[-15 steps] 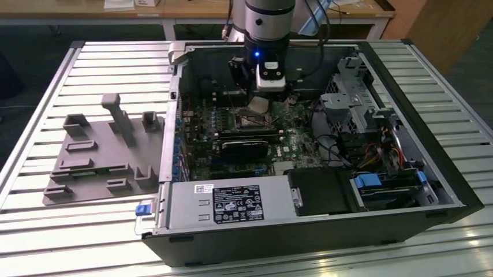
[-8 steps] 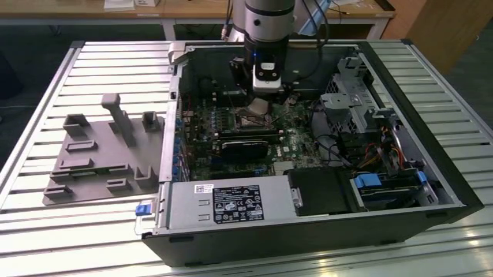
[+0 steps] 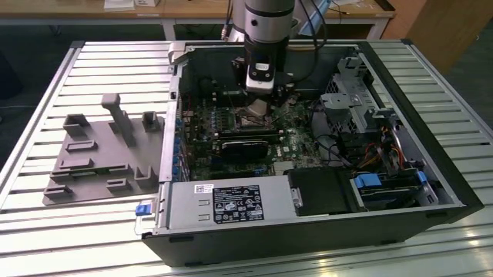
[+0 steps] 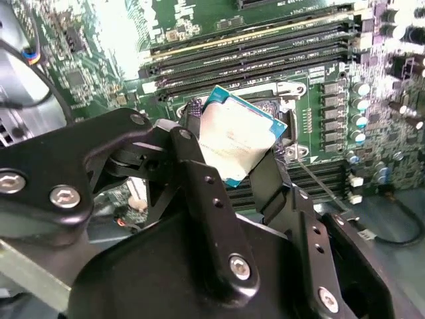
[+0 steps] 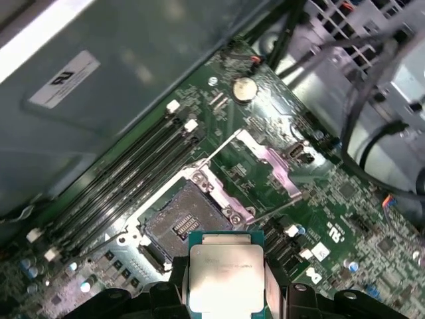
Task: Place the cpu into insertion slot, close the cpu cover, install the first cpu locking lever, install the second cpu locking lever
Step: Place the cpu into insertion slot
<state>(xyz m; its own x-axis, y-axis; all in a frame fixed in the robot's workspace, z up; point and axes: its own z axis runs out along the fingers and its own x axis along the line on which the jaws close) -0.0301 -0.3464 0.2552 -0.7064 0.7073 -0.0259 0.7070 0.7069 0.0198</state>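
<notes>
Step one in hand: we hold the cpu (image 5: 222, 279) above the insertion slot (image 5: 176, 222).
Our pincer (image 4: 234, 136) grips the cpu by its edges. The slot is bare and the cpu cover (image 5: 269, 166) stands open. We judge that seating needs square, level alignment.

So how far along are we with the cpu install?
Done: nothing is seated yet. The cpu cover stands open and the insertion slot is bare. In hand: the fingers grip the cpu by its edges, held clear of the slot. Left: seating the cpu, closing the cover and both locking-lever steps.
</notes>
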